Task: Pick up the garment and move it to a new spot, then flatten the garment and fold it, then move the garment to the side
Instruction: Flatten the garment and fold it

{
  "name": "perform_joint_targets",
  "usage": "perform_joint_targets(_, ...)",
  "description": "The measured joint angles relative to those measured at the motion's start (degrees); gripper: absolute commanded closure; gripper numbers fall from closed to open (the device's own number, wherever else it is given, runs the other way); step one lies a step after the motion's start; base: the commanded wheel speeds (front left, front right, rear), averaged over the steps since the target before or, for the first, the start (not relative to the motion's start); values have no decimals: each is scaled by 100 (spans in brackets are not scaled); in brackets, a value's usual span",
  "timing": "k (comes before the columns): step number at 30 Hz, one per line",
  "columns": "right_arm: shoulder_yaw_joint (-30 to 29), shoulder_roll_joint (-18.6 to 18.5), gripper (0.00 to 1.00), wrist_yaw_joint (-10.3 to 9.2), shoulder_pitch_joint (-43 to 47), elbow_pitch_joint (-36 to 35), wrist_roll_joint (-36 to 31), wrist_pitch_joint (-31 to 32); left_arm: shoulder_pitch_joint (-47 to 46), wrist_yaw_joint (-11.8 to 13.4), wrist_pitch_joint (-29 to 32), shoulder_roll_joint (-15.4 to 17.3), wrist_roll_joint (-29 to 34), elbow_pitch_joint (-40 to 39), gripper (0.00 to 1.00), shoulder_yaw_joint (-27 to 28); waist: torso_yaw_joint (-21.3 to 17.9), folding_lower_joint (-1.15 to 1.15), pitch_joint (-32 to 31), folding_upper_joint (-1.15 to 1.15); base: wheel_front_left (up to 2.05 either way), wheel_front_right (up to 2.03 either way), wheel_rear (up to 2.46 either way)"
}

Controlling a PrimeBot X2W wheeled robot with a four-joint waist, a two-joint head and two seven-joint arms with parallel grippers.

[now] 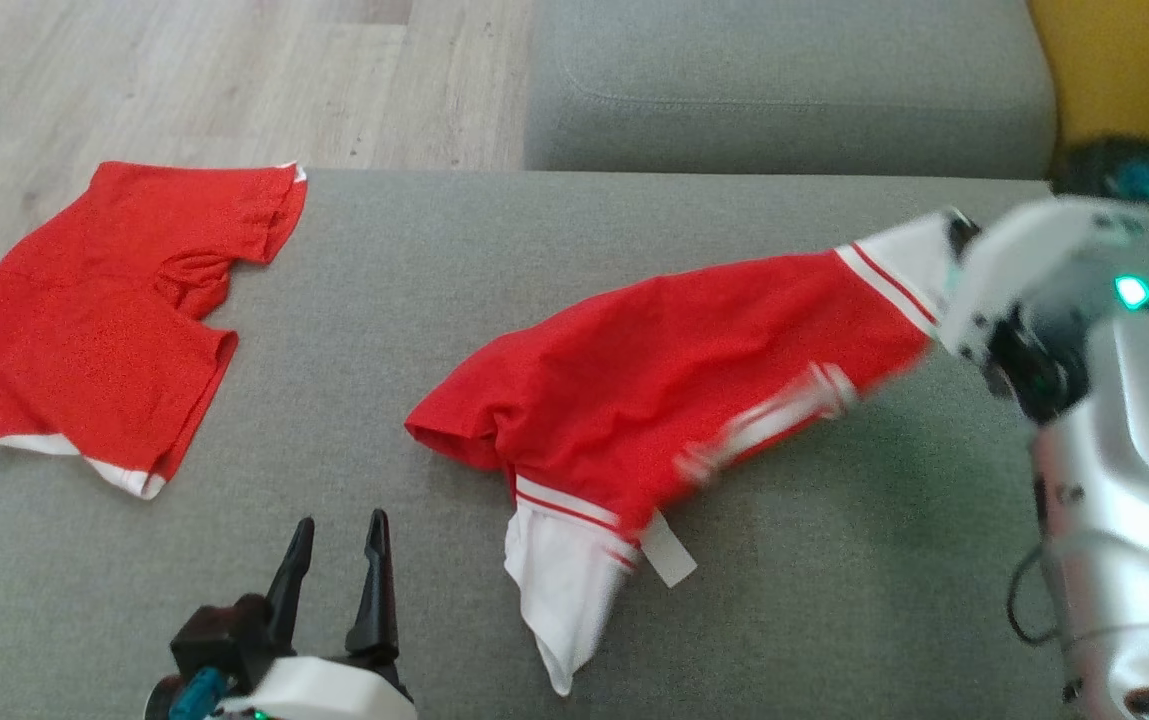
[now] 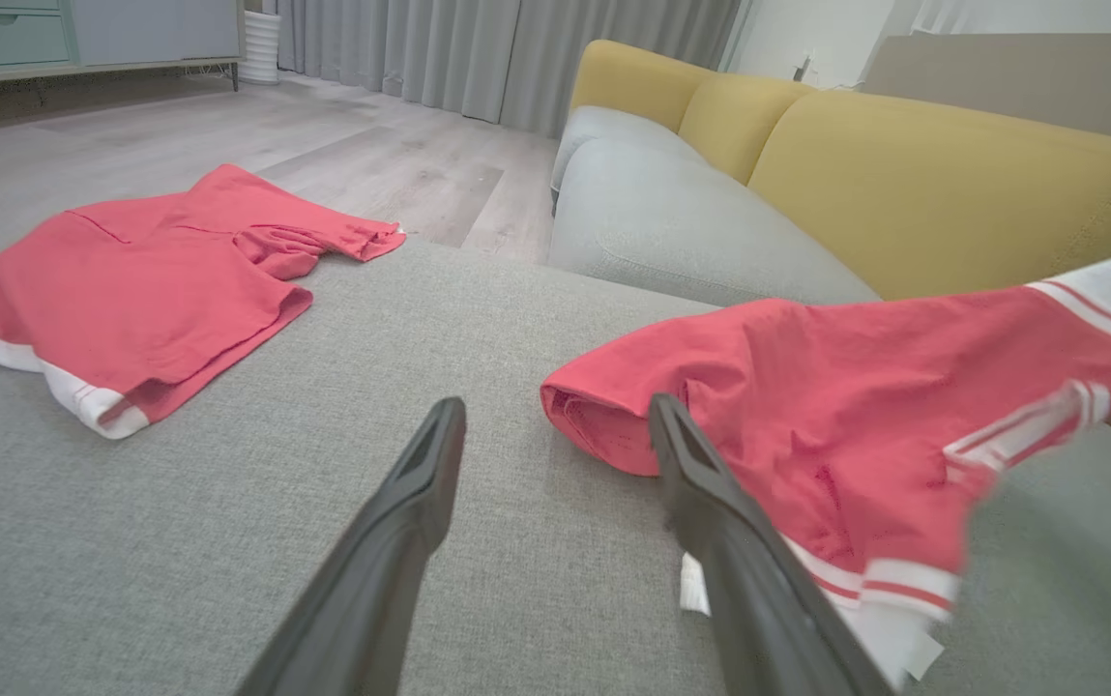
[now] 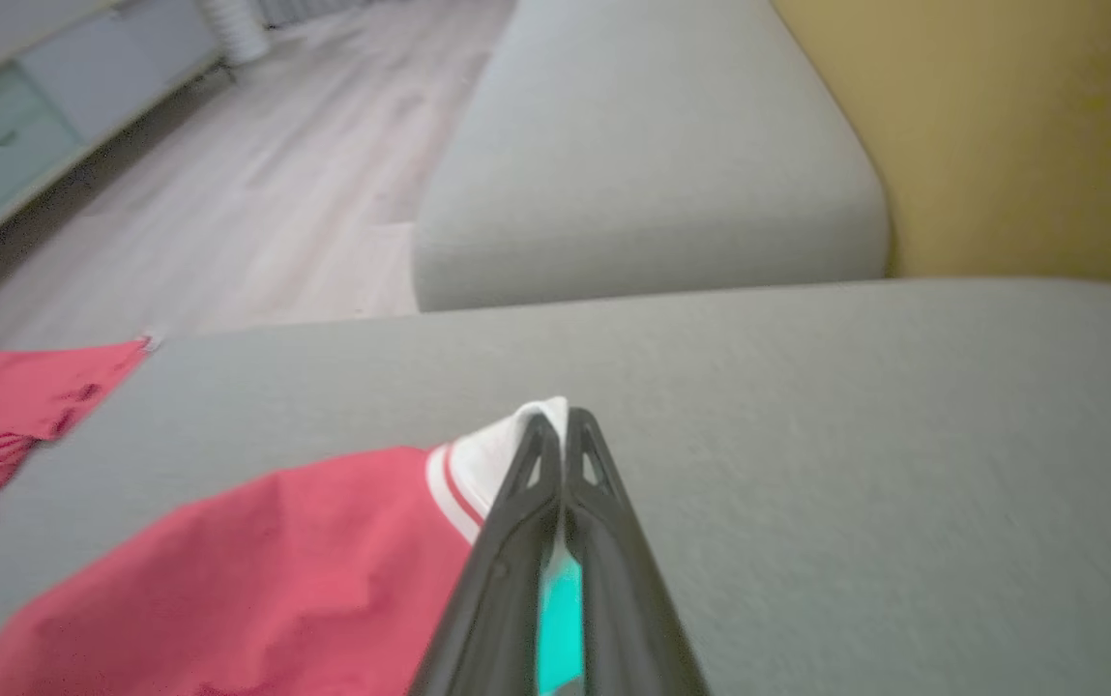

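Head view: the garment (image 1: 674, 400) is seen stretched over the grey sofa cushion (image 1: 784, 620), its white-trimmed right end lifted and its other end trailing on the cushion; the pick-and-move step is judged under way, with flattening, folding and setting aside not yet done. Right wrist view: the right claw (image 3: 565, 420) is shown closed tight on that white edge, a detail blurred from the head; left wrist view: the left claw (image 1: 342, 520) is shown wide open and empty near the garment's red end, with a second red garment (image 1: 94, 320) well apart.
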Motion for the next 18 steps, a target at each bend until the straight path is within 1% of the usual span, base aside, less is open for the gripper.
perform_joint_targets(3, -675, 0, 100, 0, 253, 220, -556, -160, -2, -11, 0, 0, 2, 3, 0, 13, -43, 0, 49, 0, 0, 0, 0)
perform_joint_targets(7, -1287, -3, 100, 0, 558, 448, -1244, -372, -5, -64, 1, -1, 46, 11, 0, 22, -122, 0, 99, 0, 0, 0, 0)
perform_joint_targets(9, -1438, -3, 100, 0, 703, 550, -1548, -494, -5, -65, 1, -1, 59, 12, 0, 26, -156, 0, 116, 0, 0, 0, 0)
perform_joint_targets(12, -1505, 2, 100, 0, 843, 701, -1856, -788, -8, -108, 0, -1, 69, 14, 0, 27, -204, 0, 142, 0, 0, 0, 0)
perform_joint_targets(13, -1480, 2, 95, 0, 863, 756, -1947, -924, -9, -112, 0, -1, 94, 16, 0, 26, -218, 0, 145, 0, 0, 0, 0)
perform_joint_targets(14, -1452, 1, 58, 0, 867, 805, -2050, -1067, -13, -113, 0, -1, 113, 18, 0, 26, -229, 0, 149, 0, 0, 0, 0)
perform_joint_targets(15, -1394, -7, 15, 0, 865, 833, -2147, -1212, -15, -113, 1, -1, 113, 19, 0, 27, -237, 0, 155, 0, 0, 0, 0)
perform_joint_targets(16, -1278, -32, 0, 0, 865, 857, -2260, -1378, -16, -114, 0, -1, 113, 20, 0, 29, -244, 0, 162, 0, 0, 0, 0)
perform_joint_targets(17, -1278, -32, 0, 0, 865, 857, -2260, -1378, -16, -114, 0, -1, 113, 20, 0, 29, -244, 0, 162, 0, 0, 0, 0)
perform_joint_targets(18, -1123, -77, 0, 0, 865, 873, -2438, -1570, -23, -116, 0, -2, 113, 22, 0, 29, -251, 0, 169, 0, 0, 0, 0)
